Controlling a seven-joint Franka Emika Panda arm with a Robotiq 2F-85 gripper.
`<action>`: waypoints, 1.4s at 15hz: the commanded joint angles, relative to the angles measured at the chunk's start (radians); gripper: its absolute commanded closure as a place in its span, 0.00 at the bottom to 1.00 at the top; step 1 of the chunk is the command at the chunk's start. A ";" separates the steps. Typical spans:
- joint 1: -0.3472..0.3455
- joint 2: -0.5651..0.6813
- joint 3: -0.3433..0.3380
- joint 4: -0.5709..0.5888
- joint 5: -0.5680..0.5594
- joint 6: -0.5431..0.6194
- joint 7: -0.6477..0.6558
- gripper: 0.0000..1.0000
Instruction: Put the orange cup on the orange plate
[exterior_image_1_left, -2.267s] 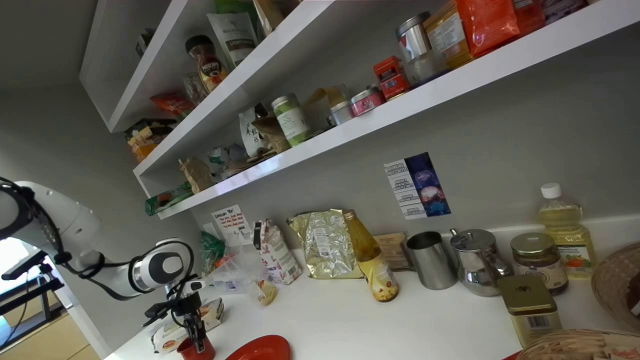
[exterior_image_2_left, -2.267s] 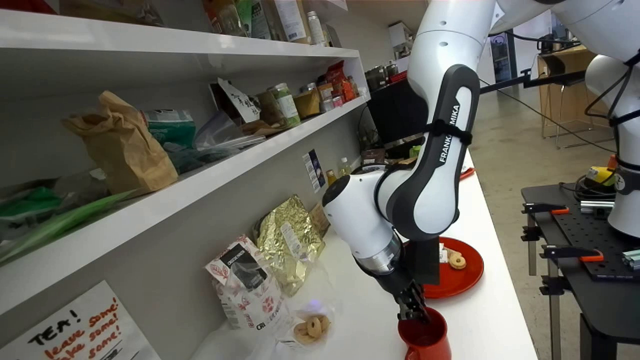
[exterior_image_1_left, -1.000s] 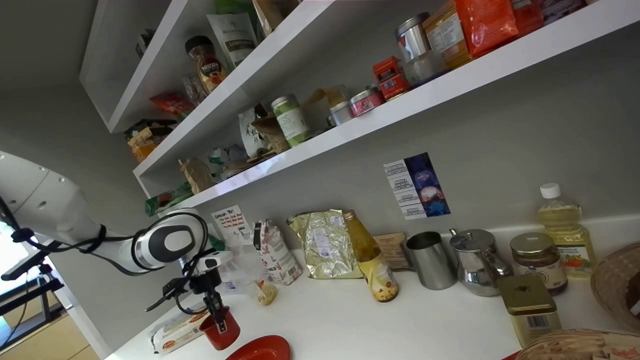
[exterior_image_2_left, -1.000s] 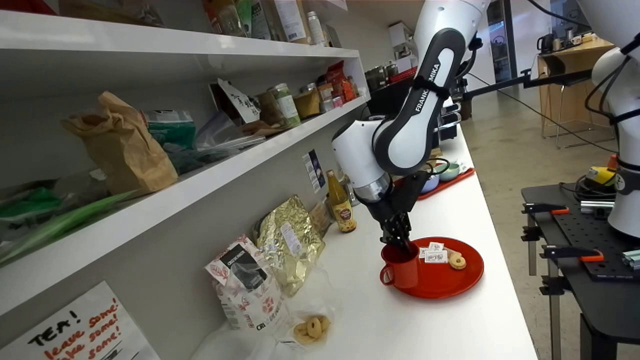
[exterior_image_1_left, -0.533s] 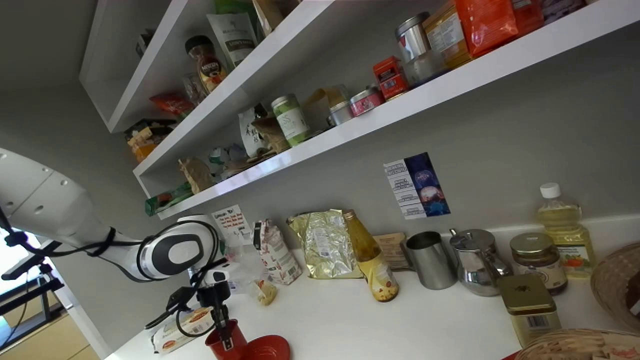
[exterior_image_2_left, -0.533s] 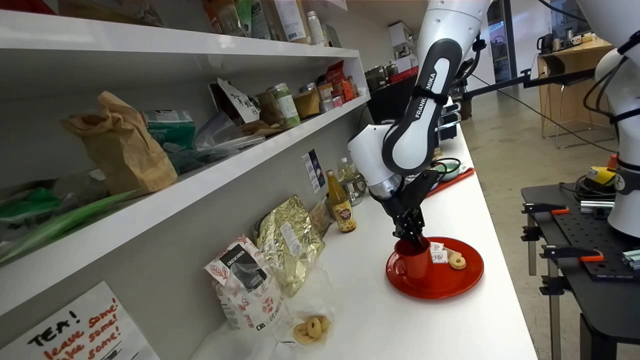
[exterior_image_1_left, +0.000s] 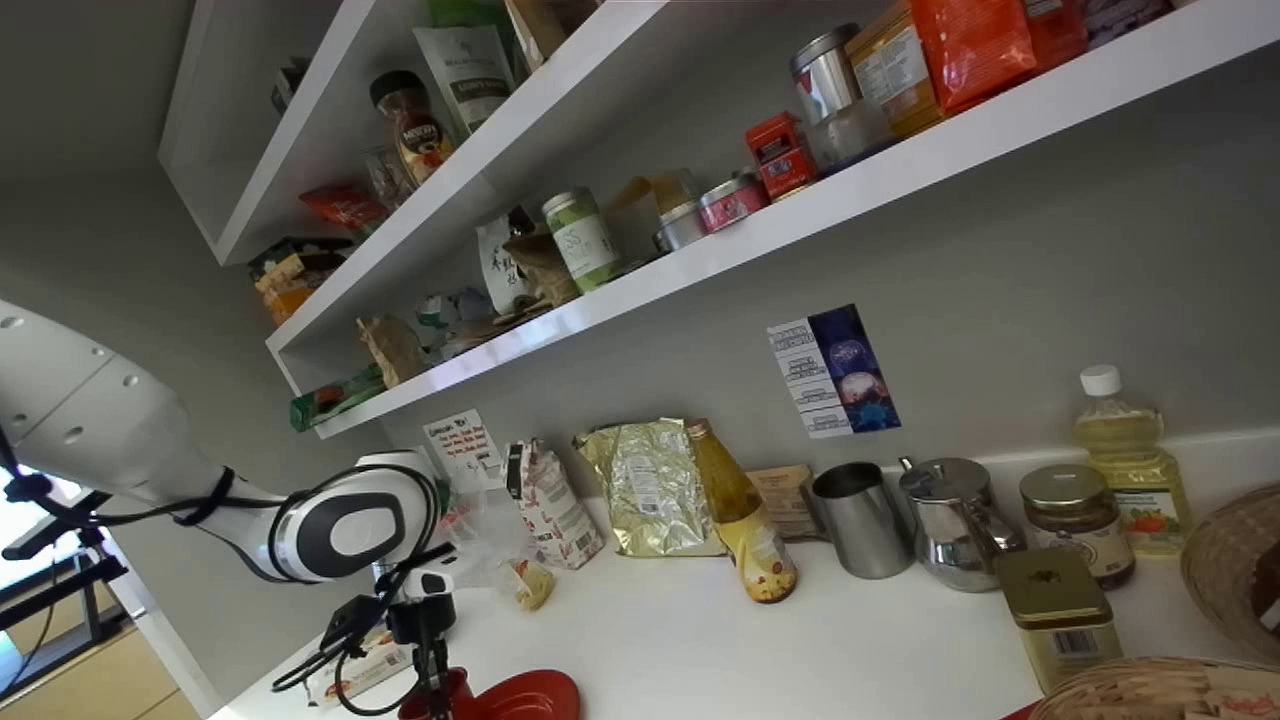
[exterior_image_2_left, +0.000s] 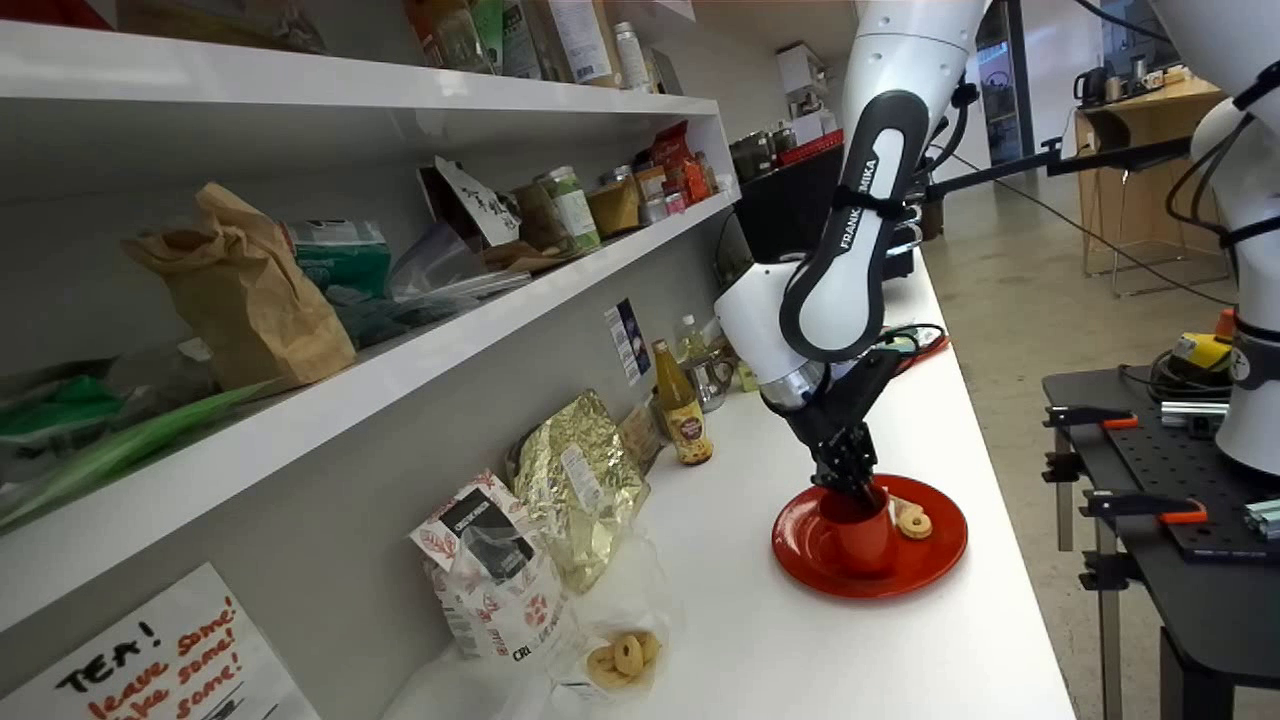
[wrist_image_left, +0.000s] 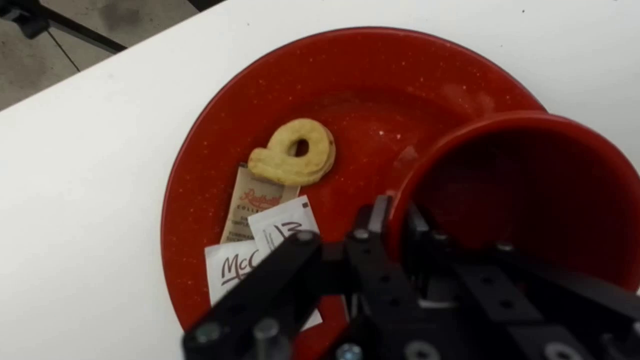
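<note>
The orange cup (exterior_image_2_left: 862, 545) is upright over the orange plate (exterior_image_2_left: 800, 550). Whether its base touches the plate I cannot tell. My gripper (exterior_image_2_left: 856, 488) points down at the cup's rim. In the wrist view the gripper (wrist_image_left: 399, 215) is shut on the cup's wall, one finger inside the cup (wrist_image_left: 540, 185) and one outside. The plate (wrist_image_left: 360, 65) lies below, with the cup over its right part. In an exterior view the cup (exterior_image_1_left: 458, 690) and plate (exterior_image_1_left: 535, 695) are cut by the bottom edge, and the gripper (exterior_image_1_left: 437, 690) partly covers the cup.
On the plate lie a ring-shaped biscuit (wrist_image_left: 295, 152) and paper sachets (wrist_image_left: 232, 265), beside the cup. A bottle (exterior_image_2_left: 683, 410), a gold bag (exterior_image_2_left: 580, 490) and a clear bag of biscuits (exterior_image_2_left: 625, 655) stand along the wall. A shelf (exterior_image_2_left: 500, 320) overhangs the counter.
The gripper has carried the cup from the bare counter to over the plate. In the last half second both moved slightly further over the plate and lower. The plate has not moved.
</note>
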 joint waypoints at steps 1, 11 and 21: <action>0.001 0.001 -0.001 -0.027 0.041 0.023 -0.041 0.98; 0.009 0.002 -0.025 -0.036 0.022 0.044 -0.019 0.98; 0.018 0.023 -0.041 -0.041 0.013 0.070 -0.010 0.93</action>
